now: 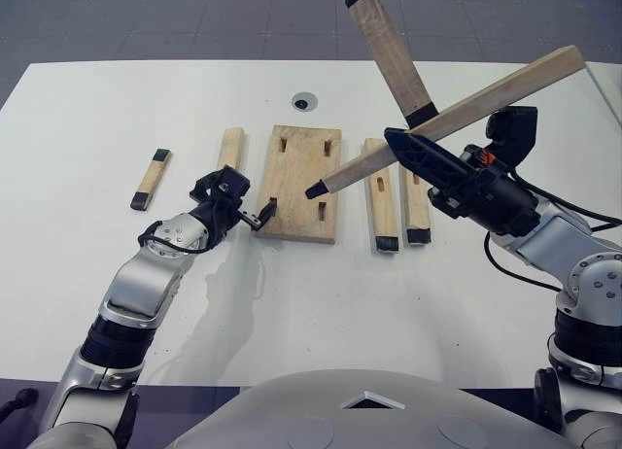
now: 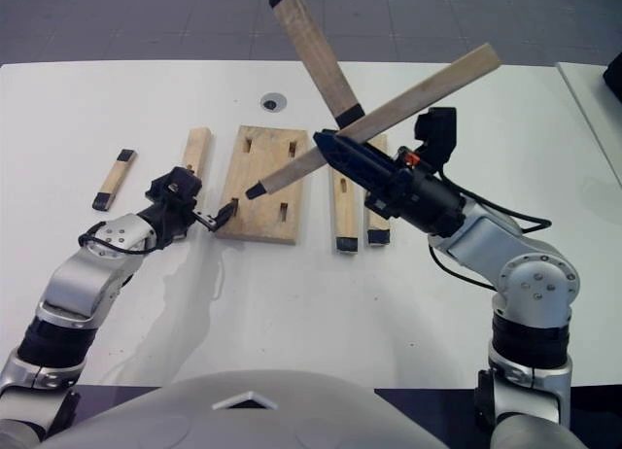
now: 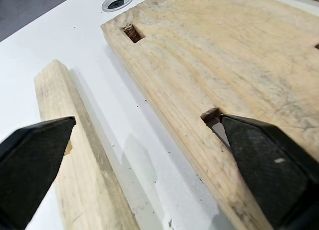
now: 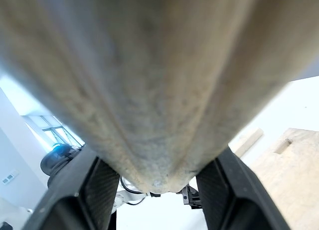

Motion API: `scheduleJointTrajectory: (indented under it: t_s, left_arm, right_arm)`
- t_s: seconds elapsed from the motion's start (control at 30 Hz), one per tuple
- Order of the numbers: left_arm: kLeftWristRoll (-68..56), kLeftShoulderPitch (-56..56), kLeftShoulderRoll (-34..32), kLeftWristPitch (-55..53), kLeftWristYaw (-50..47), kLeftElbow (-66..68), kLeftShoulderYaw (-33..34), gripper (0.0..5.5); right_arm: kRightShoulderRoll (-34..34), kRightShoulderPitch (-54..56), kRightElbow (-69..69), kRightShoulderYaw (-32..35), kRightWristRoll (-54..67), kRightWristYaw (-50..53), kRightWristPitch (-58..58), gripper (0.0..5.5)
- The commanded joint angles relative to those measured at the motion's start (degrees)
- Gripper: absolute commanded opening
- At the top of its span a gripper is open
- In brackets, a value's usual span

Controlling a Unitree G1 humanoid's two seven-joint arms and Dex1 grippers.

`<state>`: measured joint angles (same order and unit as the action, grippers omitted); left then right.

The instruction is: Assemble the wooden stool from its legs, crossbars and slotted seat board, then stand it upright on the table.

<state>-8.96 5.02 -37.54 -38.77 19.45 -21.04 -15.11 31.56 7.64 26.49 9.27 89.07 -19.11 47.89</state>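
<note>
One white counter [image 1: 87,274] is carrying everything, and the slotted seat board [image 1: 301,191] is lying flat near its middle. Over the board, a long stick [image 1: 505,85] is slanting through the air. Its black-tipped low end is hanging above the board's right half, and its bare end is pointing up and away to the right. A second stick [image 1: 387,51], black at both ends, is meeting the long one partway along and rising from it at an angle. Just right of the board, an inner stick [image 1: 381,196] and an outer stick [image 1: 416,201] are lying side by side, each slotted and black at the near end. A slotted stick [image 1: 230,148] is lying just left of the board, and a short bar [image 1: 151,179] with black ends is sitting well apart, farther left. The right gripper [image 1: 403,150] is holding the long stick, its jaws pinching it below the joint. The left gripper [image 1: 259,216] is sitting low at the board's left edge with its jaws spread, one fingertip [image 3: 234,135] at a slot near that edge and the other beside the slotted stick. A round hole [image 1: 304,101] is showing in the counter beyond the board.
</note>
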Motion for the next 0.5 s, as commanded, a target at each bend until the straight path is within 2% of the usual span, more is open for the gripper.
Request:
scheduleJointTrajectory:
  t_s: [0.03, 0.23, 0.5]
  left_arm:
    - [1.63, -5.22, -7.66, -6.53, 8.85, 1.47, -6.72, 5.4]
    - [4.48, -6.3, -15.85, 5.48, 19.76, 6.86, -8.49, 5.4]
    - [7.28, 4.65, -12.11, 18.79, 23.3, 21.72, -6.36, 5.4]
  right_arm:
    - [0.83, 2.89, -1.82, -1.17, -6.69, -2.32, -0.81, 2.05]
    - [2.3, 10.07, -10.74, -6.6, -26.64, -7.96, -5.08, 2.05]
    - [2.79, 14.27, -22.56, -14.52, -46.1, -18.4, -11.51, 2.04]
